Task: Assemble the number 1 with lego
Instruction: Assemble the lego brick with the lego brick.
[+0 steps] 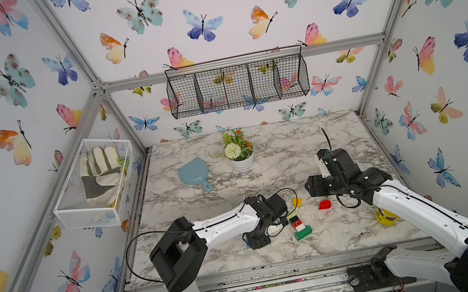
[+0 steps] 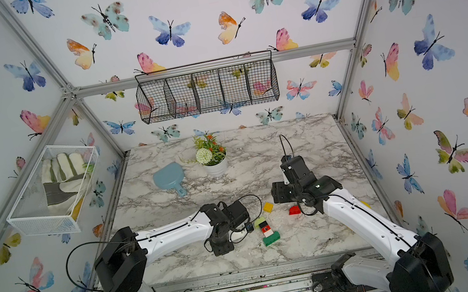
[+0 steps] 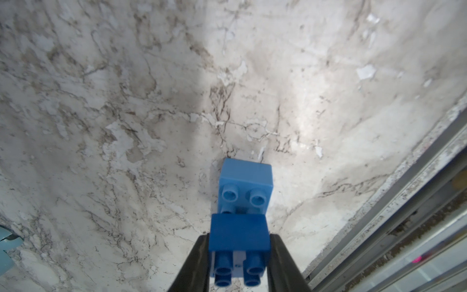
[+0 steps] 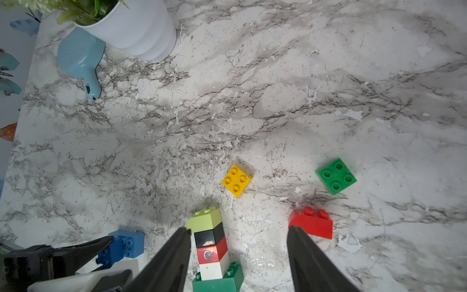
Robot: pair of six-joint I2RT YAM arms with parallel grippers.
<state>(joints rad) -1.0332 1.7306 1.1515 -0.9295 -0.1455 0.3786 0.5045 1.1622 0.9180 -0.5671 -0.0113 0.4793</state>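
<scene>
The left gripper (image 3: pixel 238 236) is seen nearly closed, its black fingers (image 3: pixel 195 265) pressed against opposite sides of a dark blue brick (image 3: pixel 240 227), which is held close to the desk (image 1: pixel 292 149) near the front edge, left of centre. A light blue brick (image 3: pixel 246 182) is noted on the desk just beyond the held one; whether the two touch cannot be told. The right gripper (image 4: pixel 238 228) is recorded with its jaws standing wide apart and nothing gripped. A joined column of bricks (image 1: pixel 296 223) is found near the front edge at about mid-width: lime brick (image 4: pixel 206 220), black brick (image 4: pixel 209 236), red printed brick (image 4: pixel 212 252) and white brick (image 4: pixel 213 269), with a long green brick (image 4: pixel 219 282) set across the end nearest the front edge. Three loose bricks are noted well apart, farther from the front edge and toward the right edge: a yellow brick (image 4: pixel 236 180), a red rounded brick (image 4: pixel 312 223) and a green square brick (image 4: pixel 336 176). A yellow-lidded jar (image 1: pixel 385 216) is seen by the right front corner, partly covered by the right arm.
</scene>
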